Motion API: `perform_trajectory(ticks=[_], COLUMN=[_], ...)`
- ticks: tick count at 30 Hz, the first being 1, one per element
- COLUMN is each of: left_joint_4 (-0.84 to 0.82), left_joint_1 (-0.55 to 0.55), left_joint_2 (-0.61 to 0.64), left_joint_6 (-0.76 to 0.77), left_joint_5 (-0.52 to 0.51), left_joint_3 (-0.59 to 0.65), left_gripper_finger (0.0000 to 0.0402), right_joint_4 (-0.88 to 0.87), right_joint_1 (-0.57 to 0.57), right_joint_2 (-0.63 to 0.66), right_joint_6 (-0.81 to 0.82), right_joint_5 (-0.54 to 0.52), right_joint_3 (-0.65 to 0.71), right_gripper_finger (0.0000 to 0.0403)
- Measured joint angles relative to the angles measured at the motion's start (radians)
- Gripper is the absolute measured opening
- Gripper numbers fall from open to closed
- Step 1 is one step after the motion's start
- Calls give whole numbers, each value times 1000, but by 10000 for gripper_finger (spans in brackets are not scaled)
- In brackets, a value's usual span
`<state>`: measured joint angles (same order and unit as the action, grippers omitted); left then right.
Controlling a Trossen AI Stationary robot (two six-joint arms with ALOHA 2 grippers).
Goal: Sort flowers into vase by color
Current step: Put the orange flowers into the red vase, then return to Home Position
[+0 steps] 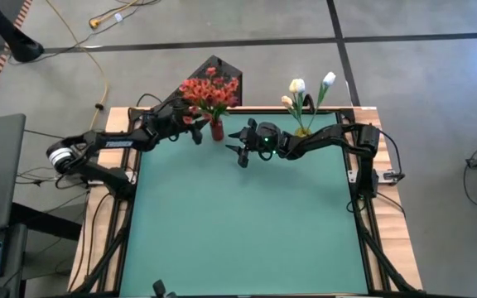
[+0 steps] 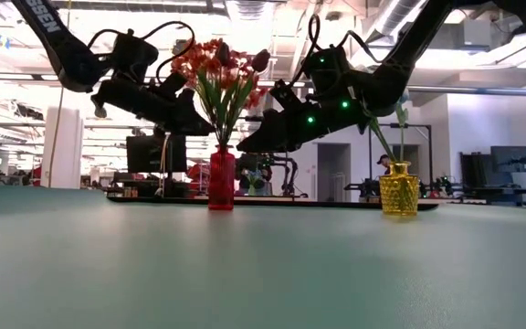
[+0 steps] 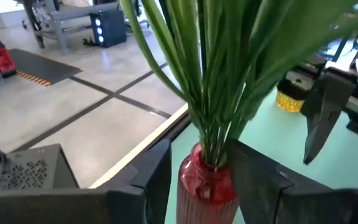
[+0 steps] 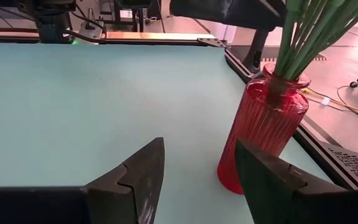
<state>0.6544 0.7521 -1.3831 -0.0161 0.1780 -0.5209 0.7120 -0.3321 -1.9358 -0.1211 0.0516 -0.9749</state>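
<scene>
Flanking the red vase (image 1: 216,129), left gripper (image 1: 195,132) and right gripper (image 1: 237,151) hang, jaws apart.

Robotics lab: other arm rigs (image 2: 277,174), exposed ceiling ducts (image 2: 400,14), concrete floor (image 1: 421,74).

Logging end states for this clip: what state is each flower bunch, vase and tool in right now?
red flowers: standing in the red vase.
red vase: upright at the table's far edge.
white flowers: standing in the yellow vase.
yellow vase: upright, apart from the red vase.
left tool: open, empty, beside the red vase.
right tool: open, empty, beside the red vase.
</scene>
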Motion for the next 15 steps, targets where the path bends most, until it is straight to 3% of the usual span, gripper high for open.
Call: perform_trajectory(ticks=[10, 15], left_joint_4=[-245, -430], left_joint_1=[0, 0], left_joint_2=[89, 205], left_joint_6=[-60, -95], left_joint_5=[-11, -117], left_joint_3=[-1, -1], left_gripper_finger=[142, 142], right_joint_4=[-1, -3], right_joint_1=[0, 0], right_joint_2=[0, 0], right_joint_6=[0, -1], right_joint_5=[0, 0], right_joint_3=[0, 0], right_gripper_finger=[221, 221])
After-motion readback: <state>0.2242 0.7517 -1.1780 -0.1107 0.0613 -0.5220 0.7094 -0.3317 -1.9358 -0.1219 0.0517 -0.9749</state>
